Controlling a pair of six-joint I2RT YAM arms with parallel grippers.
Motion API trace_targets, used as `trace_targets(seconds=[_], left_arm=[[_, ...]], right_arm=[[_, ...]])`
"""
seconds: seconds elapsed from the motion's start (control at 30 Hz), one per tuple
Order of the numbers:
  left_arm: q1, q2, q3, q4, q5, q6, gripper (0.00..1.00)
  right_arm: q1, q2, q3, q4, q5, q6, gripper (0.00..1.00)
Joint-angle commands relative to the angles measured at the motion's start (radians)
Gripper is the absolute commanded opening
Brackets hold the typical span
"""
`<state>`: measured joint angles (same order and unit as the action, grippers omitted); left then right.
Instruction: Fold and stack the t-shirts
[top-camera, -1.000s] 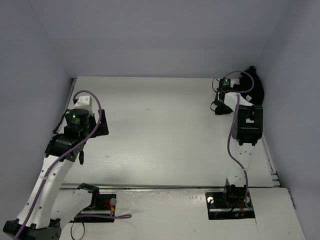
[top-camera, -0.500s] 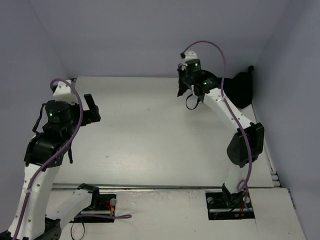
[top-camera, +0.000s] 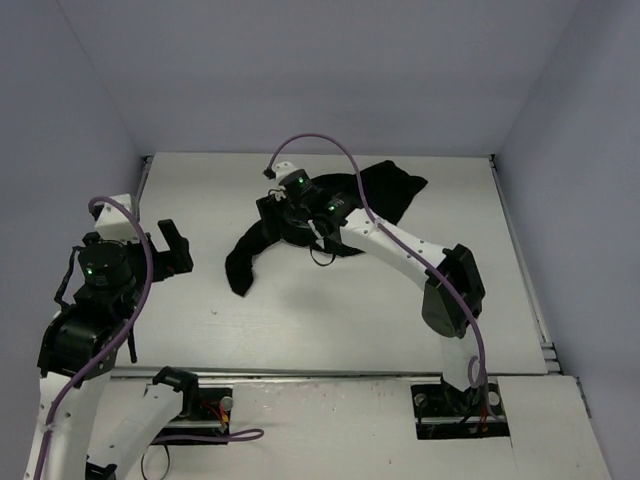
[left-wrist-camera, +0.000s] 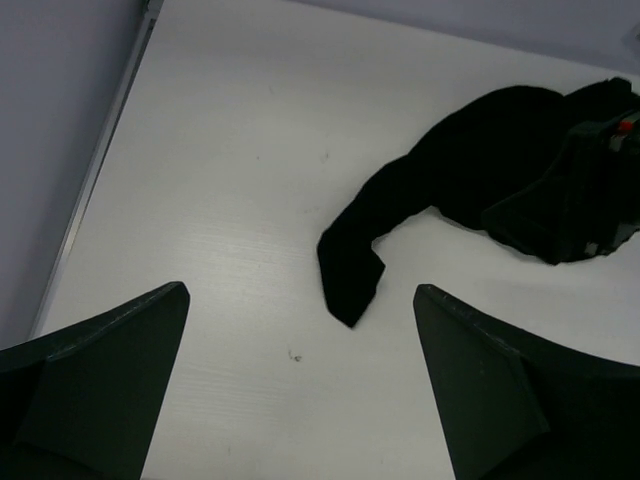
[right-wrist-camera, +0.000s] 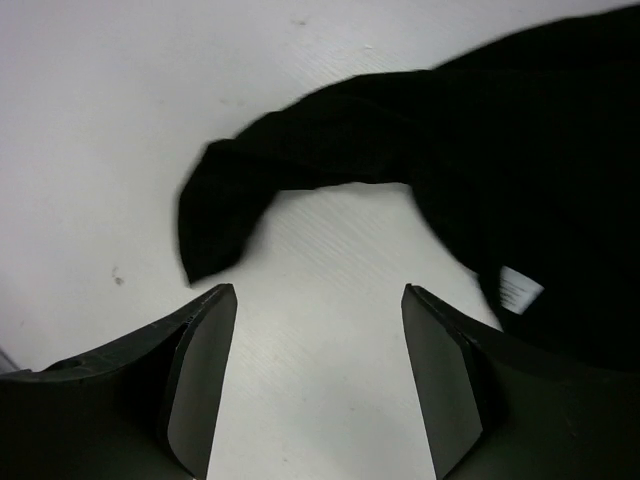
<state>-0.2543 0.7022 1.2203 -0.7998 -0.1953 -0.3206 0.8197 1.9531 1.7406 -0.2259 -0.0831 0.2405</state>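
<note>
A black t-shirt (top-camera: 385, 190) lies crumpled across the far middle of the white table (top-camera: 330, 310). One narrow end trails toward the left front (top-camera: 243, 268). My right gripper (top-camera: 287, 213) hovers over the shirt's left part. In the right wrist view it is open (right-wrist-camera: 318, 292), with bare table between the fingers, the cloth (right-wrist-camera: 500, 150) just beyond them and a white label (right-wrist-camera: 518, 290) by the right finger. My left gripper (top-camera: 172, 246) is open at the table's left side. In its wrist view (left-wrist-camera: 300, 295) the shirt (left-wrist-camera: 450, 170) lies ahead, apart from its fingers.
Grey walls enclose the table on the left, back and right. A metal rail (top-camera: 141, 178) runs along the left edge. The right arm's elbow (top-camera: 452, 295) hangs over the right half of the table. Both arm bases (top-camera: 462, 400) sit at the near edge.
My right arm swept from the far right corner to the middle, dragging the t-shirt along and spreading it, and its jaws opened. My left arm drew back to the left.
</note>
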Motion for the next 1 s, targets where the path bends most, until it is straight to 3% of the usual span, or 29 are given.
trace_targets(seconds=[0.0, 0.17, 0.37, 0.53, 0.77, 0.97], left_arm=[[-0.003, 0.065, -0.075, 0.019, 0.018, -0.031, 0.96], [-0.003, 0.201, -0.17, 0.1, 0.057, -0.033, 0.96], [0.011, 0.41, -0.286, 0.274, -0.002, -0.077, 0.96], [0.032, 0.62, -0.306, 0.403, 0.051, -0.112, 0.96], [0.06, 0.804, -0.257, 0.466, 0.08, -0.138, 0.96], [0.062, 0.874, -0.236, 0.488, 0.05, -0.141, 0.93]], right_arm=[[-0.136, -0.142, -0.001, 0.045, 0.124, -0.017, 0.67], [-0.366, -0.22, -0.191, 0.043, 0.173, 0.046, 0.66], [-0.488, -0.282, -0.356, 0.043, 0.143, 0.048, 0.66], [-0.558, -0.263, -0.379, 0.043, 0.093, 0.04, 0.66], [-0.563, -0.186, -0.345, 0.048, 0.045, 0.066, 0.65], [-0.485, -0.148, -0.388, 0.067, 0.07, 0.072, 0.66]])
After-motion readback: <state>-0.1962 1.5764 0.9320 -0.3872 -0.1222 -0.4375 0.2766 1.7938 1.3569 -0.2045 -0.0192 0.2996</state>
